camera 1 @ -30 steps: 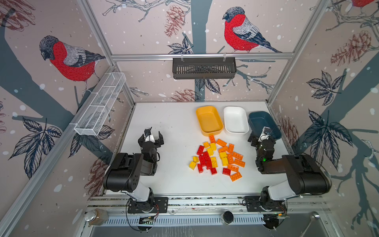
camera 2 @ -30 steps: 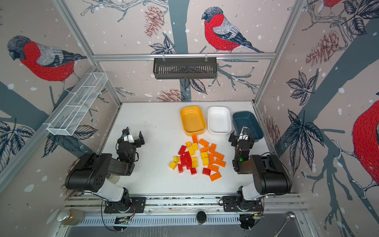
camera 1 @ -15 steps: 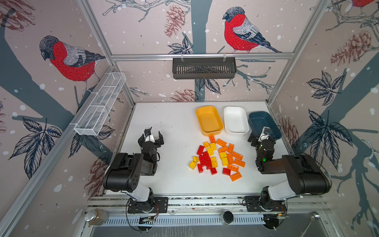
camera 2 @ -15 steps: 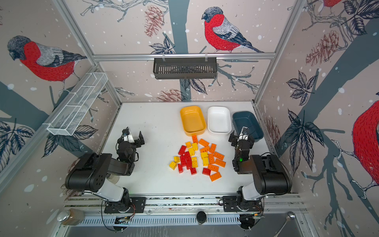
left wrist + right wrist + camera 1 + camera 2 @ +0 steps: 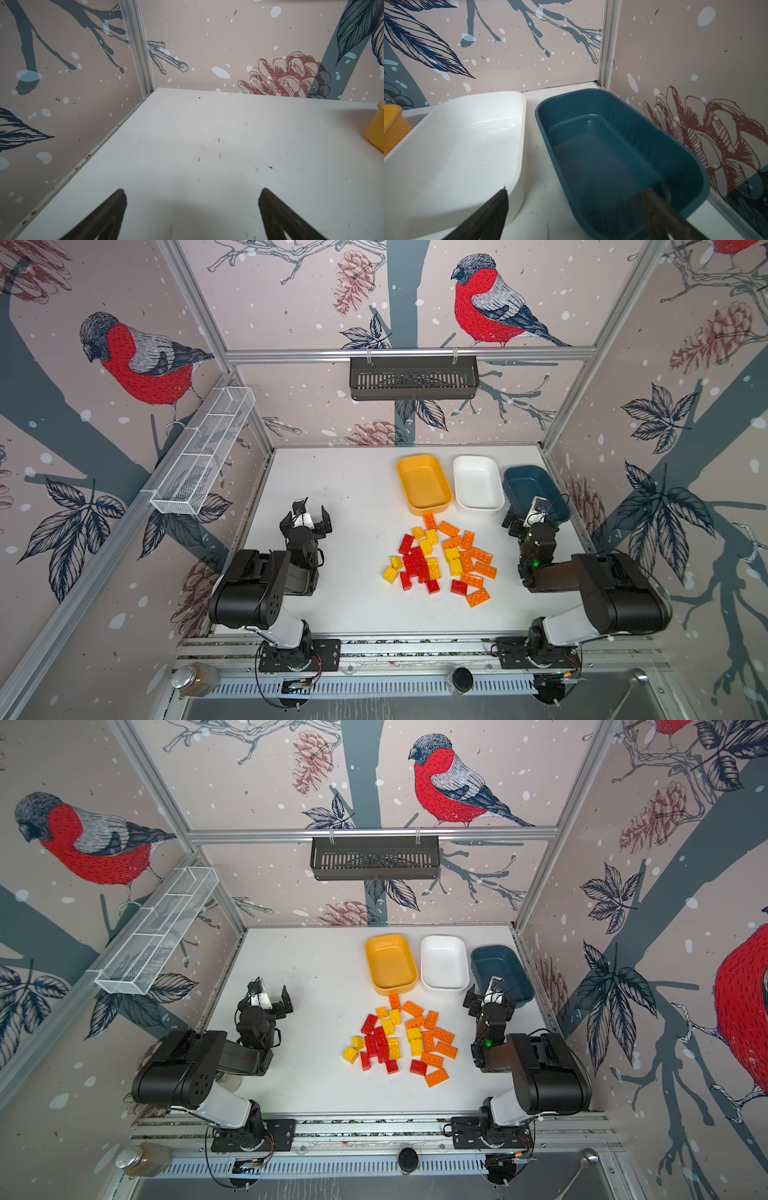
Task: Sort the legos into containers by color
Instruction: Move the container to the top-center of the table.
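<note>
On the left wall hangs the white wire mesh rack (image 5: 203, 456); near it, over the bare white table (image 5: 357, 485), the left gripper (image 5: 306, 519) hovers with its jaws spread wide and nothing between them (its wrist view shows only tabletop beyond the two dark fingertips (image 5: 120, 199)). Well apart from it, toward the middle, the legos (image 5: 440, 562) lie loose in one pile on the table, red and yellow mostly on its left, orange on its right; none sits in a tray. Just behind the pile the containers stand in a row: the yellow-orange tray (image 5: 424, 483), the white tray (image 5: 478, 485), the teal-blue tray (image 5: 525, 485). The right gripper (image 5: 576, 193) is also wide open and holds nothing; one finger is over the white tray's near corner, the other over the teal-blue tray.
</note>
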Robot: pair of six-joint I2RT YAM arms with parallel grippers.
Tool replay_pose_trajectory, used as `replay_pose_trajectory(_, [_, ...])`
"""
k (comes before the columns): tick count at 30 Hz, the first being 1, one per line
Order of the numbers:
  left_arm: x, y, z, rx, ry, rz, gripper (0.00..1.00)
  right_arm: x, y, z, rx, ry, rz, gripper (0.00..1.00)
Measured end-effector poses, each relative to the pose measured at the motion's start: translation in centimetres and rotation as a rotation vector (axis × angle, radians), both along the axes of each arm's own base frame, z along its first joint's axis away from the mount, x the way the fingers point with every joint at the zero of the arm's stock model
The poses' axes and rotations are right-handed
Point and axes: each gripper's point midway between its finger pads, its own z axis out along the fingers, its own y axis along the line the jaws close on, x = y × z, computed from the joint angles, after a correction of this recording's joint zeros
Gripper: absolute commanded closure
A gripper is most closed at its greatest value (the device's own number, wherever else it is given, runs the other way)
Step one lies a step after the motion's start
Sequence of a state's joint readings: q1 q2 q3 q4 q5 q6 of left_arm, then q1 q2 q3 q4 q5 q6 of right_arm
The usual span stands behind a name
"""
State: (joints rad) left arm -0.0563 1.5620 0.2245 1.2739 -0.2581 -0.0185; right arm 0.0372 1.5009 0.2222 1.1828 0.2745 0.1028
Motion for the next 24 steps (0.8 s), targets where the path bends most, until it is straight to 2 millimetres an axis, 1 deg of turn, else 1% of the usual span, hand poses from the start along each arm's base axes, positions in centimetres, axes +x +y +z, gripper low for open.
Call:
replay_pose_trajectory(3, [-0.1,-0.2,0.1,0.002,-0.001,-0.002,0.01,0.1,0.2,0.1,0.002,-0.002,0.014,0.00])
replay_pose_trajectory(5, [-0.2,-0.9,0.9,0.023,-0.019,-0.012,0.01,0.7,0.4,1.0,-0.002,-0.009,0.023,0.01])
replay_pose_trajectory(6, [-0.2,-1.6,1.8,0.035,-0.041,-0.026,0.01,1.4,0.5,2.0,-0.004,-0.008,0.028,0.01])
replay_pose_trajectory(7, [-0.2,-2.1,2.5,0.049,-0.057,-0.030,0.01,2.3,0.6,3.4,-0.002,-0.017,0.033,0.01])
replay_pose_trajectory(8, [0.0,-2.9,3.6,0.069,-0.074,-0.038,0.01,3.3,0.7,5.3,0.000,-0.039,0.037,0.01])
replay_pose_trajectory(10, [0.4,-4.6,5.4,0.111,-0.099,-0.049,0.01,4.5,0.8,8.4,0.008,-0.071,0.040,0.01])
replay_pose_trajectory(11, [0.7,-5.4,6.3,0.125,-0.110,-0.046,0.01,4.8,0.7,9.4,0.009,-0.072,0.038,0.01])
replay_pose_trajectory(12, [0.9,-6.1,7.1,0.135,-0.118,-0.043,0.01,4.9,0.6,9.8,0.016,-0.066,0.035,0.01])
replay_pose_trajectory(15, [1.7,-7.6,9.8,0.099,-0.138,-0.030,0.01,5.0,0.4,10.3,0.074,-0.033,0.031,0.01])
replay_pose_trajectory(17, [2.8,-8.6,11.7,0.005,-0.150,-0.039,0.01,5.5,-0.5,10.4,0.139,-0.012,0.011,0.01])
replay_pose_trajectory(19, [4.2,-10.1,13.3,-0.098,-0.151,-0.084,0.01,6.2,-2.2,10.5,0.204,0.001,-0.023,0.01])
replay_pose_trajectory(21, [5.9,-12.0,13.5,-0.194,-0.109,-0.134,0.01,7.0,-3.7,9.7,0.272,0.039,-0.044,0.01])
replay_pose_trajectory(22, [6.8,-13.1,13.1,-0.241,-0.072,-0.163,0.02,7.5,-4.5,9.0,0.305,0.067,-0.053,0.01])
replay_pose_trajectory(24, [8.3,-15.2,11.6,-0.322,0.024,-0.213,0.03,8.6,-5.5,7.4,0.360,0.138,-0.058,0.01])
